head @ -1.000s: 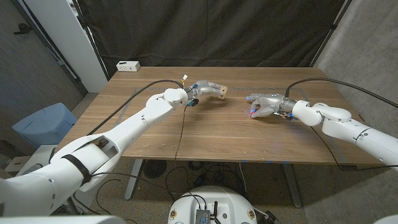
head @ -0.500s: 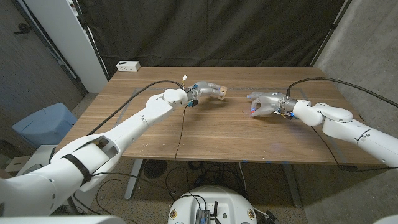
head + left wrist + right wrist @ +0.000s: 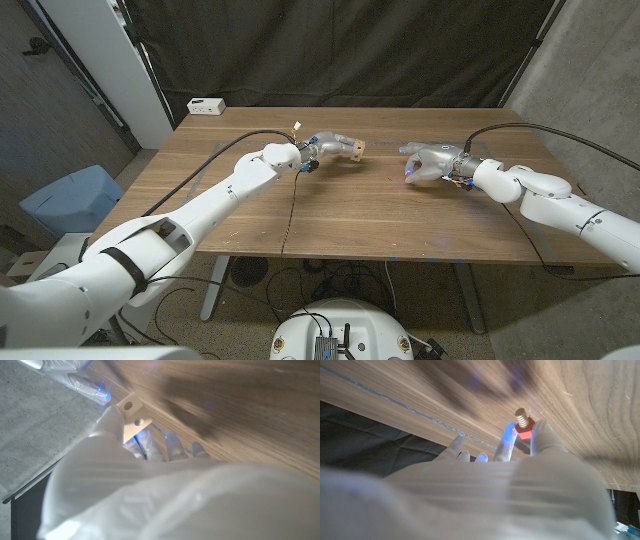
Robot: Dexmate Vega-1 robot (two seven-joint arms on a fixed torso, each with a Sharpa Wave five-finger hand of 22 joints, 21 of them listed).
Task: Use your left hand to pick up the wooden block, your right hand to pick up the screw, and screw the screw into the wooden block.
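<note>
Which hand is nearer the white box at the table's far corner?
Left. The left hand, holding the wooden block, sits over the table's far middle, on the white box's side. The right hand, holding the screw, is farther across the table.

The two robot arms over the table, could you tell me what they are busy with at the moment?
The left hand holds a small wooden block above the wooden table; the left wrist view shows holes in the block's faces. The right hand pinches a screw with a red head, threaded end pointing outward. Block and screw are well apart, so the screwing has not yet begun.
</note>
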